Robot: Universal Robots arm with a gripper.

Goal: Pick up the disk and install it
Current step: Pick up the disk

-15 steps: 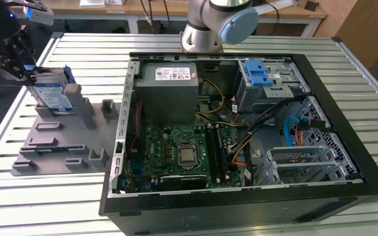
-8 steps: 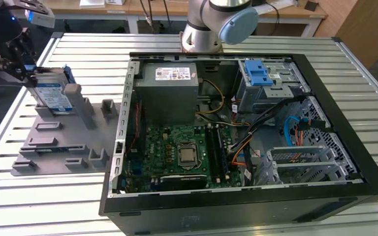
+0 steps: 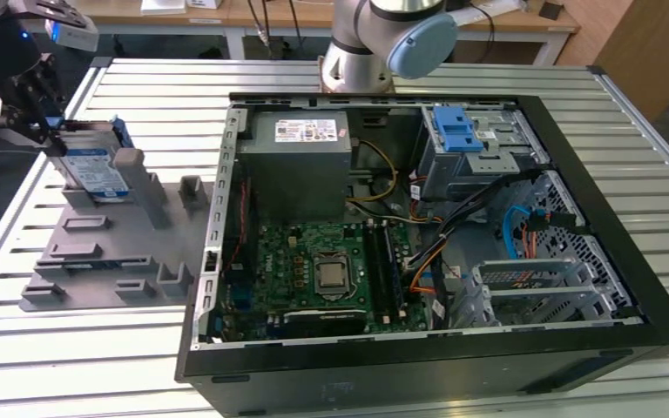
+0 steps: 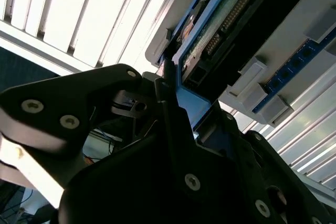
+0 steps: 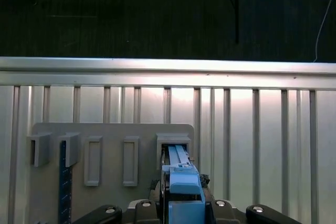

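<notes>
While upright in grey rack (image 3: 102, 261), disk (image 3: 91, 174) atop slatted table (image 3: 79, 366)

Slatted metal table and what rests on it

The table (image 3: 79, 366) is made of pale aluminium slats. A grey moulded holder plate (image 3: 102, 252) (raised slots and posts all over it) lies flat toward the exterior view's left. Just beside it, toward the right, an open black computer case (image 3: 428, 370) lies on its side with its internals facing up. The arm's base (image 3: 352, 70) stands at the table's far edge.
</notes>
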